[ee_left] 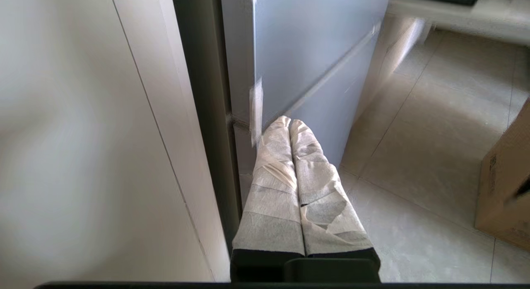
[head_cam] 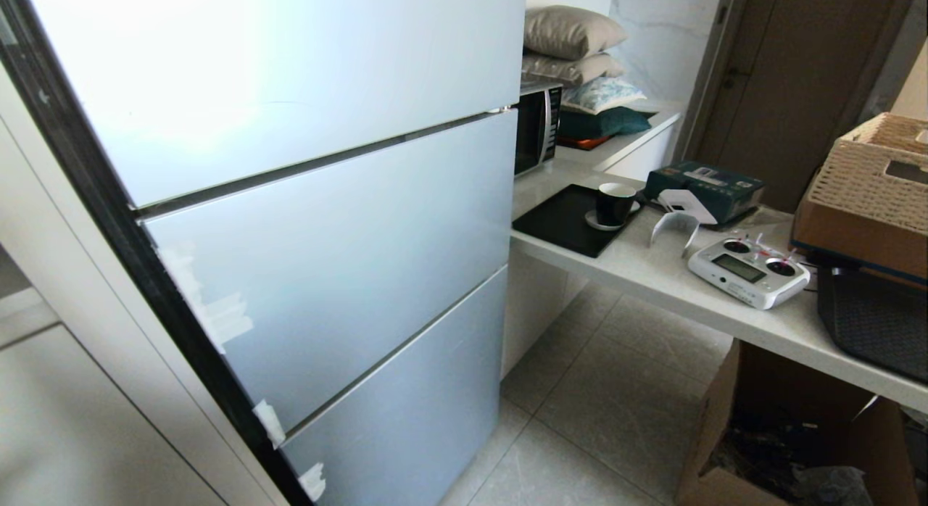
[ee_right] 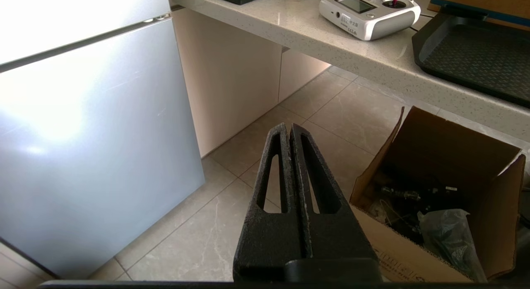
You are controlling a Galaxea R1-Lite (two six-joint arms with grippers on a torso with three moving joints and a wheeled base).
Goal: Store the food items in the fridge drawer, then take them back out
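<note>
The left gripper [ee_left: 289, 122], its fingers wrapped in pale tape, is pressed together and empty, hanging near the lower edge of the matte silver-blue fridge [ee_left: 314, 61], whose panels are all closed. The black right gripper [ee_right: 289, 126] is likewise closed, empty, above the grey tiled floor [ee_right: 331, 111] beside an open cardboard box [ee_right: 434, 189]. Neither food item nor drawer shows.

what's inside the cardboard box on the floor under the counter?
Cardboard box, flaps open: dark tangled cables or parts and a crumpled clear plastic bag. Anything beneath them is covered.
</note>
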